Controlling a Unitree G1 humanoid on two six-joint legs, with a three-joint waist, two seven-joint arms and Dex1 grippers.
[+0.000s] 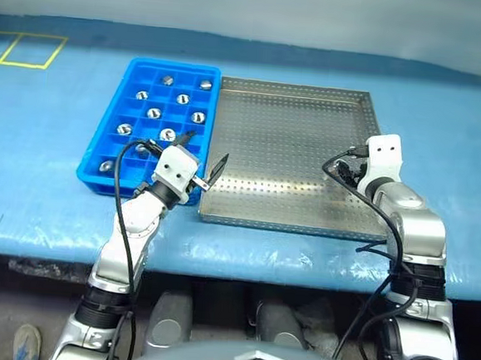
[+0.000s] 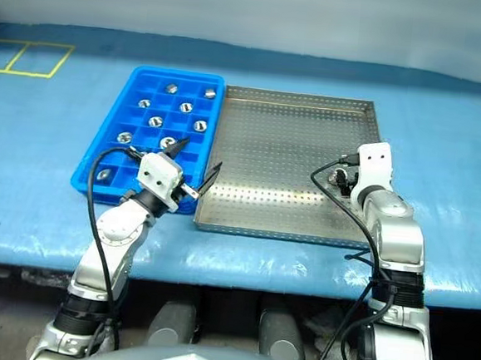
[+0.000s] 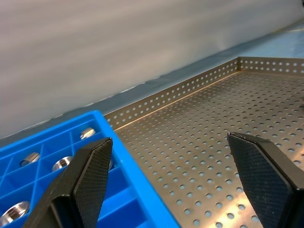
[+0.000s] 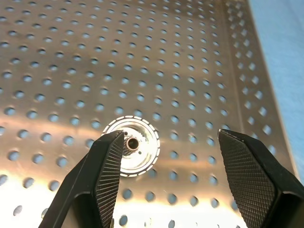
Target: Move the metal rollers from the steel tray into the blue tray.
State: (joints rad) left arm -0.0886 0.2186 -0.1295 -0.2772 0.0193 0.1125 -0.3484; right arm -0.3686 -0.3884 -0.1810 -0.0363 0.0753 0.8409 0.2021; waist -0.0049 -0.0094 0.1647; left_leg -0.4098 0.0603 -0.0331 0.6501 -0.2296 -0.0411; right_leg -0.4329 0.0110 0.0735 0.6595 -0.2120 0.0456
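Both grippers (image 3: 166,180) (image 4: 166,175) open, above steel tray (image 1: 295,126).

One metal roller (image 4: 131,147) lies end-up in the steel tray (image 1: 286,133); others (shiny, hollow-centred) fill blue tray (image 1: 102,140) compartments.

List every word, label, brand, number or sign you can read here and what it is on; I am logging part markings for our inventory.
No readable text in these views.
Bright blue plastic compartment tray: no label.
Dull grey perforated steel tray: no stamp or number.
Shiny metal roller on the steel tray: no marking legible.
Yellow painted lines on the blue surface: outlines only, no characters.
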